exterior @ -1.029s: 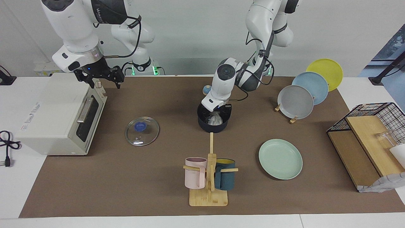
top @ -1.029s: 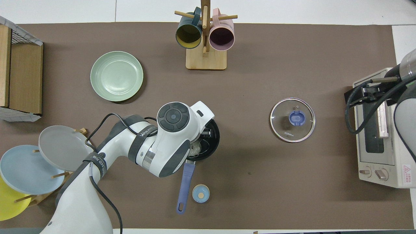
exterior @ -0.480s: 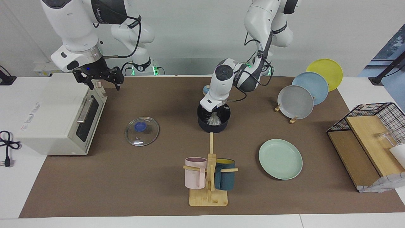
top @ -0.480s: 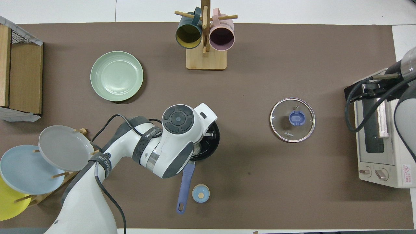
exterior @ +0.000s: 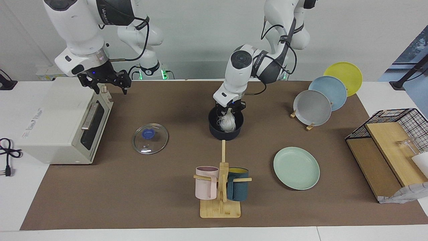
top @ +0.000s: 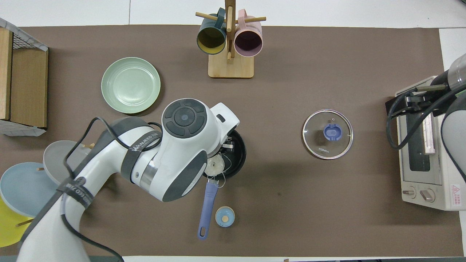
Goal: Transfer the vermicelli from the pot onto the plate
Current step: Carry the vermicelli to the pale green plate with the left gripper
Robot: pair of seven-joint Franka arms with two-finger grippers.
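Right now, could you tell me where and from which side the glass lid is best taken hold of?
Grip the blue knob at the centre of the glass lid, coming straight down from above. The lid lies flat on the mat with the knob facing up; its rim sits flush, offering fingers little purchase. The open right gripper, over the toaster oven, is closest.

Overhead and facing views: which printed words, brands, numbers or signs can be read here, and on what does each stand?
"KONKA": on the glass lid.
Band lettering on the left arm: too blurred to read surely.
Band lettering on the right arm: too blurred.
Red warning triangle with small print, on the toaster oven: print unreadable.
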